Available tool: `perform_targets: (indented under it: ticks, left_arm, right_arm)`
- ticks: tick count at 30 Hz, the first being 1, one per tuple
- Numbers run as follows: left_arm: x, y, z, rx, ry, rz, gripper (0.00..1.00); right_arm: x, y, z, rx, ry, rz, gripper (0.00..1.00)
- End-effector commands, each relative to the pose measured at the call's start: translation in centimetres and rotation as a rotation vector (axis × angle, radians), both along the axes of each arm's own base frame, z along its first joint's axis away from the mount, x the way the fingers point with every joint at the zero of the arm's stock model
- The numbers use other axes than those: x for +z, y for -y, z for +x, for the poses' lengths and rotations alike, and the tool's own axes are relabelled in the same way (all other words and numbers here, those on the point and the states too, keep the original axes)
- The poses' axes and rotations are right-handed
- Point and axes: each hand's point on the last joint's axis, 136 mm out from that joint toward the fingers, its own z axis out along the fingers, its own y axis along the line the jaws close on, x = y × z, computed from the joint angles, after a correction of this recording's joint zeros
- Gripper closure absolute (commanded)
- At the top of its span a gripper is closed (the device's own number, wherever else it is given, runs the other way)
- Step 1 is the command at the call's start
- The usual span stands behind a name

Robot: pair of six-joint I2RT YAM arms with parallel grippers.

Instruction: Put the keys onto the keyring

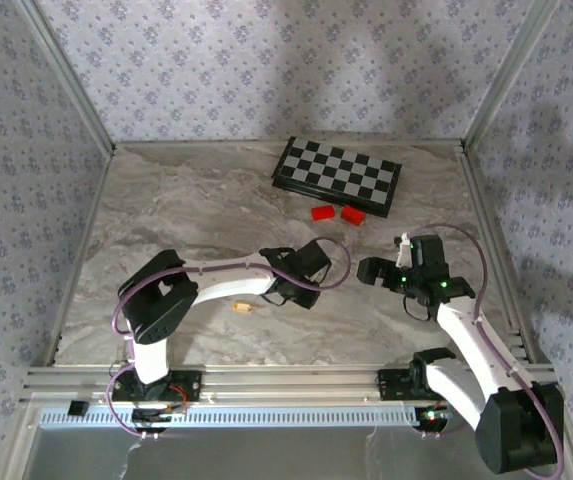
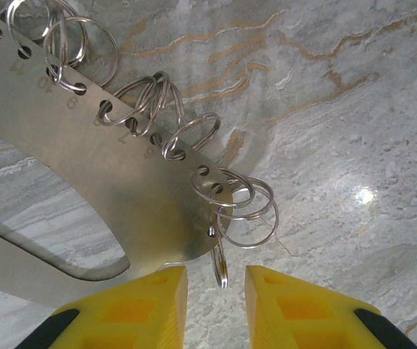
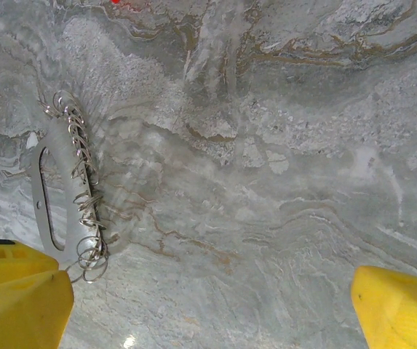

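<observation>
Nearest the lens, the left gripper (image 2: 215, 273) has its yellow fingers narrowly apart and clamped on nothing. One split ring (image 2: 220, 265) stands edge-on in the gap, and I cannot tell whether it touches either finger. Just beyond the tips lies the ring plate (image 2: 84, 167), a flat steel strip with numbered holes threaded with more rings. It rests on the table (image 1: 166, 200), a grey marble-patterned top with tan veins. Pale floral wallpaper (image 1: 266, 60) closes in three sides, and an aluminium rail (image 1: 266, 380) runs along the near edge. By the left forearm lies a small brass-coloured piece (image 1: 241, 308), too small to identify. Farther back sits a chessboard (image 1: 336, 175), with two red blocks (image 1: 322, 212) just before it. On the right, the right gripper (image 3: 212, 280) is spread wide and holds nothing; the plate lies close by one finger.
</observation>
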Motion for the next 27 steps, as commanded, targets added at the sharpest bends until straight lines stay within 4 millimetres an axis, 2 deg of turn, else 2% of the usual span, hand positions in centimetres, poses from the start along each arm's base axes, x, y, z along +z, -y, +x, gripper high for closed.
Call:
perform_targets:
  ticks: [1,27]
  left_arm:
    - [0.08,0.41,0.03,-0.018,0.008,0.019,0.74]
    - [-0.74,0.89,0.21,-0.025,0.005,0.026,0.86]
  right_arm:
    - [0.16,0.15,-0.11,-0.009,-0.001,0.008,0.00]
    - [0.80,0.74,0.47,-0.016,0.022,-0.003,0.00]
